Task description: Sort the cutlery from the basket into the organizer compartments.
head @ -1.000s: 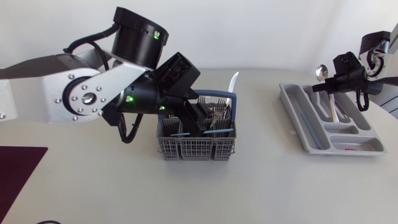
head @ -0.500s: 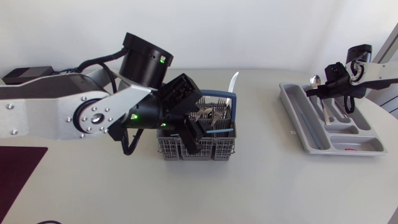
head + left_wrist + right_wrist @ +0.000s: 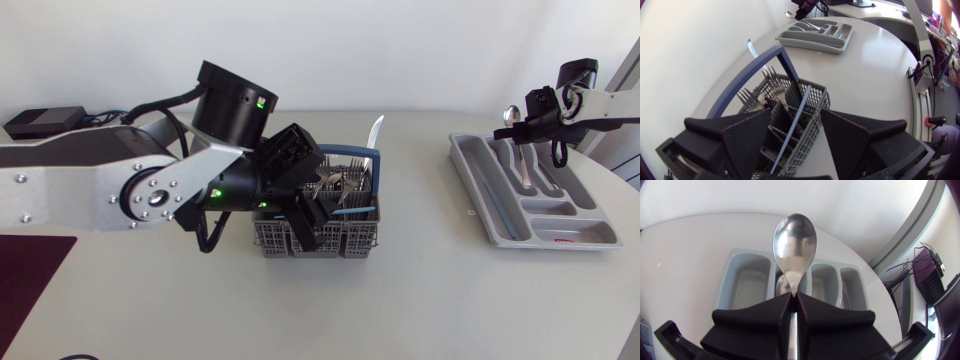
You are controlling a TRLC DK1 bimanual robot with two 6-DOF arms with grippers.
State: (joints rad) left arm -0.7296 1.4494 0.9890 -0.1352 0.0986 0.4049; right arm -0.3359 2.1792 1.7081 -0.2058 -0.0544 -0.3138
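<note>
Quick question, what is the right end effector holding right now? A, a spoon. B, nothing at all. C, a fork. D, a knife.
A: in the right wrist view the right end effector is shut on the handle of a spoon, whose rounded bowl sticks out ahead of the fingers, with the organizer beyond it.

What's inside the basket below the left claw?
Several forks, tines up, a tall pale blade and a slanted blue-handled piece show in the basket. The open left claw covers what lies lower down.
</note>
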